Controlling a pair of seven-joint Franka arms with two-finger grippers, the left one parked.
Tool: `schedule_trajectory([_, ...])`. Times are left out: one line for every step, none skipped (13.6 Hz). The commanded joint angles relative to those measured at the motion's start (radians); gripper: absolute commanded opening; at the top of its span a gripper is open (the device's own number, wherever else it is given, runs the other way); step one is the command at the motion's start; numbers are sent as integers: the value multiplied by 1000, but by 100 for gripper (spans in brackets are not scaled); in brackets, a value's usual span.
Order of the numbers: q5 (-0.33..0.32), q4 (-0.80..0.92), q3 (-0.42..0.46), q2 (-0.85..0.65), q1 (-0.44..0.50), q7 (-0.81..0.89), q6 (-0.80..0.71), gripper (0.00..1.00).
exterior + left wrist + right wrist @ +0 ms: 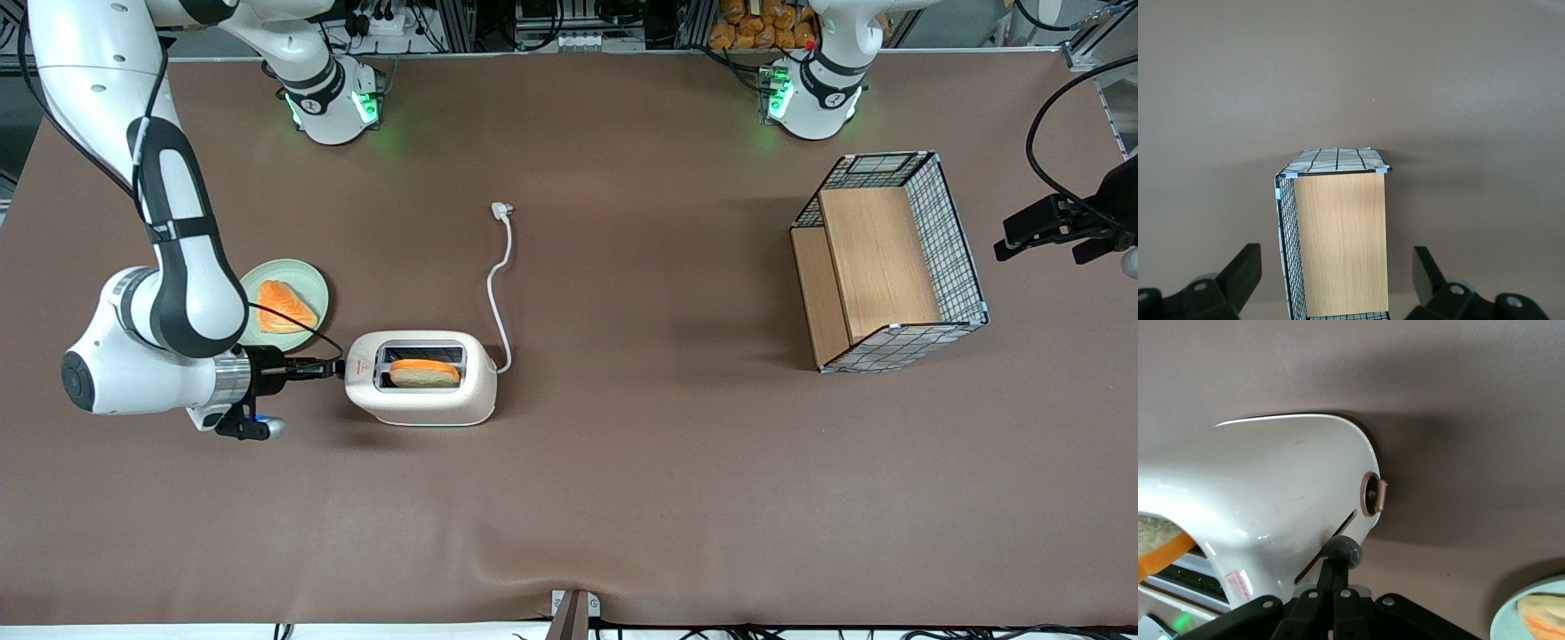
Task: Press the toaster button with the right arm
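Now gripper [1333, 577] fingers together, tips on toaster button [1344, 551], small round grey knob in slot on toaster [420, 378] end facing working arm. Risk: glossy rounded cream plastic, knob tiny; off-axis push could slip tips off or slide toaster over smooth brown bench [622, 498]. Toast [425, 372] sits in slot; plate [313, 286] nearby.
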Motion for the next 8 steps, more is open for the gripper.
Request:
schedule_trajectory([63, 6, 5, 34, -15, -53, 8, 0])
schedule_trajectory([77, 6, 5, 45, -21, -59, 17, 0])
schedule_trajectory([80, 4, 5, 50, -29, -59, 26, 0])
schedule_trajectory([85, 6, 5, 57, -29, -59, 29, 0])
schedule_trajectory([103, 6, 5, 64, -31, -59, 37, 0])
schedule_trajectory([123, 4, 5, 71, -34, -59, 40, 0])
schedule_trajectory([128, 4, 5, 79, -35, -59, 41, 0])
schedule_trajectory([128, 4, 5, 82, -40, -59, 43, 0])
